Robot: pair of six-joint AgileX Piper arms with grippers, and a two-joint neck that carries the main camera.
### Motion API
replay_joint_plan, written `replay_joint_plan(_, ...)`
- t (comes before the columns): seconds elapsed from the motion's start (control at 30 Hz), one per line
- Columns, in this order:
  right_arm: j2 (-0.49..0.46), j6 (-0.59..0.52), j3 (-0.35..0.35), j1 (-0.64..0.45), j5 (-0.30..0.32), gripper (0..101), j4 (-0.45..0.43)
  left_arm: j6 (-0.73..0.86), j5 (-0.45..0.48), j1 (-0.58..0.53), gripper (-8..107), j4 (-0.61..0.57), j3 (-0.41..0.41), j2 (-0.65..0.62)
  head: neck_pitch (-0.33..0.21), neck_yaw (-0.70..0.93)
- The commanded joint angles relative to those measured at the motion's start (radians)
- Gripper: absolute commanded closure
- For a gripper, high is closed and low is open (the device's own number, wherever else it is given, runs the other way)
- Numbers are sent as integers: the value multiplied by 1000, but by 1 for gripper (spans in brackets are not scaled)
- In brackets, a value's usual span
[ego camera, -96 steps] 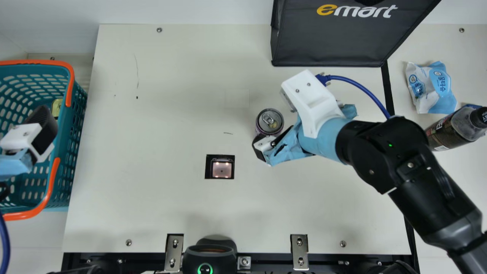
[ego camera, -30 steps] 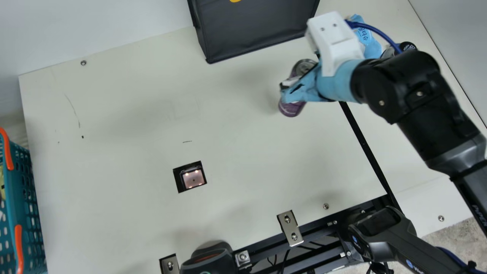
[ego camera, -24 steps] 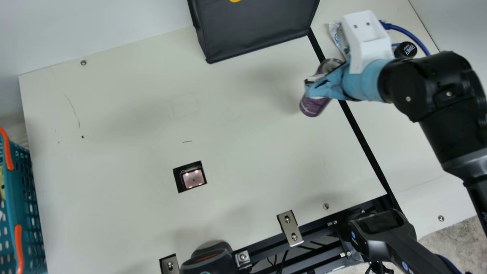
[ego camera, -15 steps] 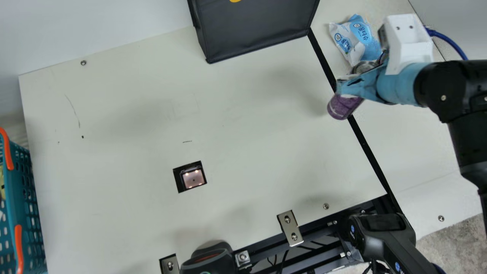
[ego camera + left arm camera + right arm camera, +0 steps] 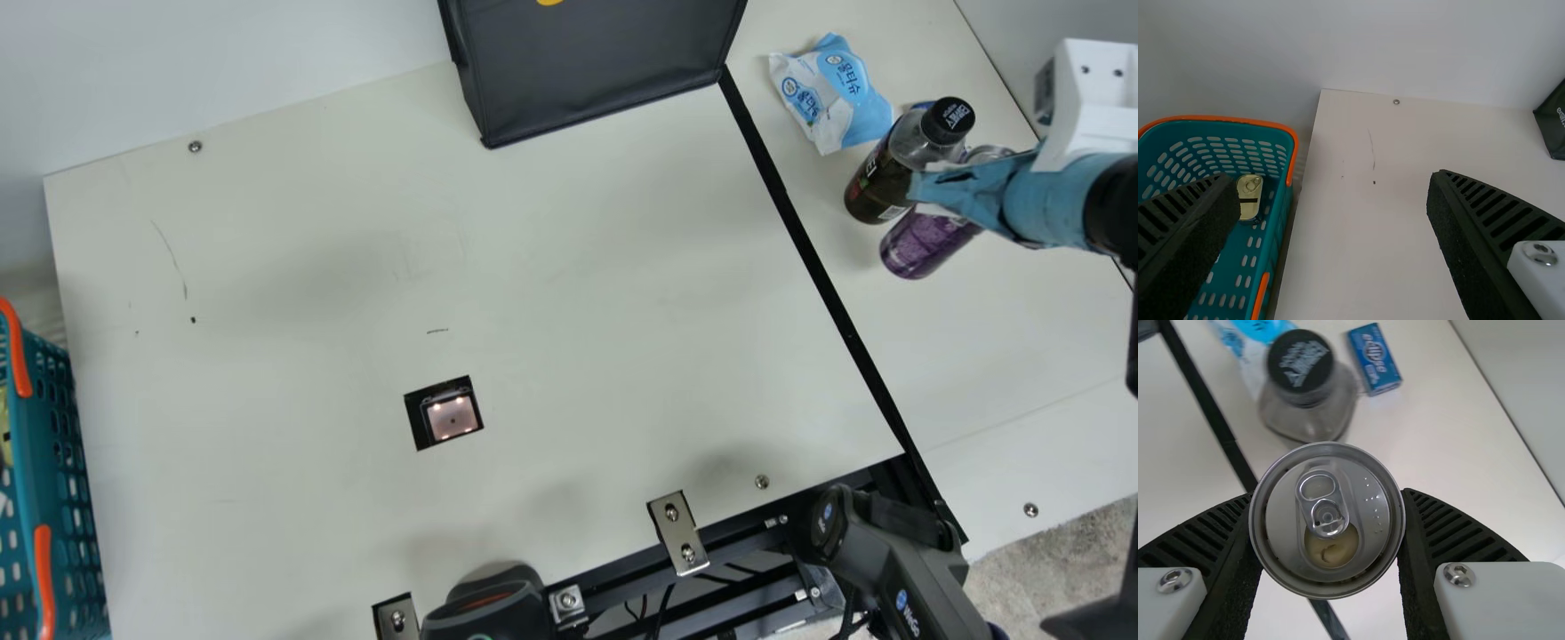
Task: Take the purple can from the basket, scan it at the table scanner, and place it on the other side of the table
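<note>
Being gripped right there, between the ribbed fingers of the right claw, is the purple metal can, at the right of the cream wooden bench, just beside the dark, black-capped plastic bottle. Left claw: spread open! At left, the orange-rimmed teal plastic basket is seen.

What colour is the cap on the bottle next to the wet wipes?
Black with pale print; the right wrist view shows it best.

Near the right gripper are a dark bottle, a blue-and-white packet and a small blue box; a black bag stands farther off.
</note>
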Motion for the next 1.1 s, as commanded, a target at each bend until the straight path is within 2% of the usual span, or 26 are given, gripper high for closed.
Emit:
replay_joint_plan(0.0,16,-24,-3,-58,-22,101,5,0,0,0,9,0,0,0,-24,-2)
replay_joint_plan(0.47,147,-119,-3,-202,-185,101,45,0,0,0,9,0,0,0,-24,-2)
replay_joint_plan(0.87,253,-128,-6,-229,-318,101,77,0,0,0,9,0,0,0,-24,-2)
replay_joint_plan(1.07,286,-127,-9,-229,-362,101,101,0,0,0,9,0,0,0,-24,-2)
